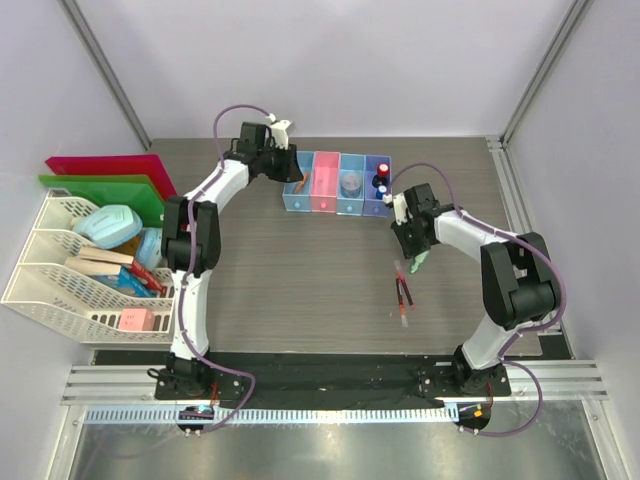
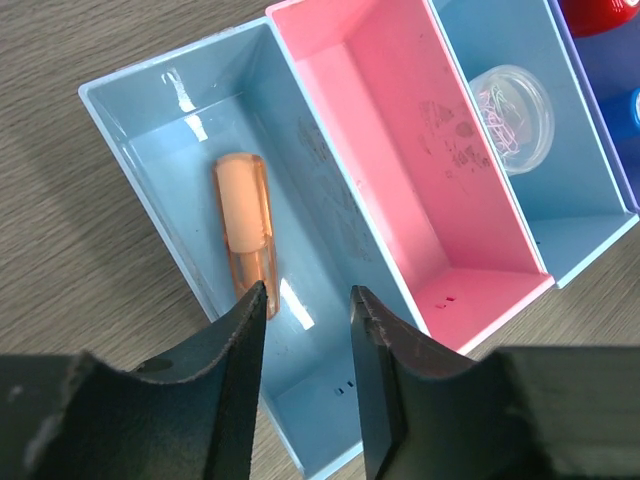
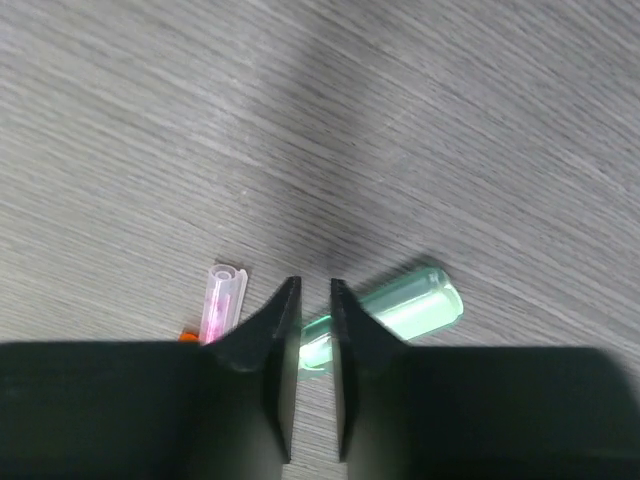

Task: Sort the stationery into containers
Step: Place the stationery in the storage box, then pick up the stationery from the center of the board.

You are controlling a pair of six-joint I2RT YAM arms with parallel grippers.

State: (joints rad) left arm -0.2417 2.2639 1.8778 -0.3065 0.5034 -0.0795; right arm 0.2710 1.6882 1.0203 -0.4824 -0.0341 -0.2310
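Sorting is midway, by the look of it. Top view: left hand (image 1: 288, 168) over the left end of the containers (image 1: 325, 190); right hand (image 1: 412, 248) low on the desk (image 1: 300, 270) at the green marker (image 1: 419, 263), thin pens (image 1: 403, 292) just beside. Left wrist: hand released, jaws parted, orange marker (image 2: 245, 235) lying in the light blue box (image 2: 180, 140). Right wrist: jaws slightly parted over the marker, not grasping it. Next probably calls for lifting the marker and carrying it to a box without slipping.

Dark wood-grain table (image 1: 300, 260). Toward the back, a row of four joined boxes (image 1: 326, 208) — blue, pink, blue, purple. Right of centre, pens (image 1: 403, 293), with a green marker (image 1: 418, 264) just beside. Far left, mesh tray (image 1: 40, 290) — folders (image 1: 100, 170) behind.
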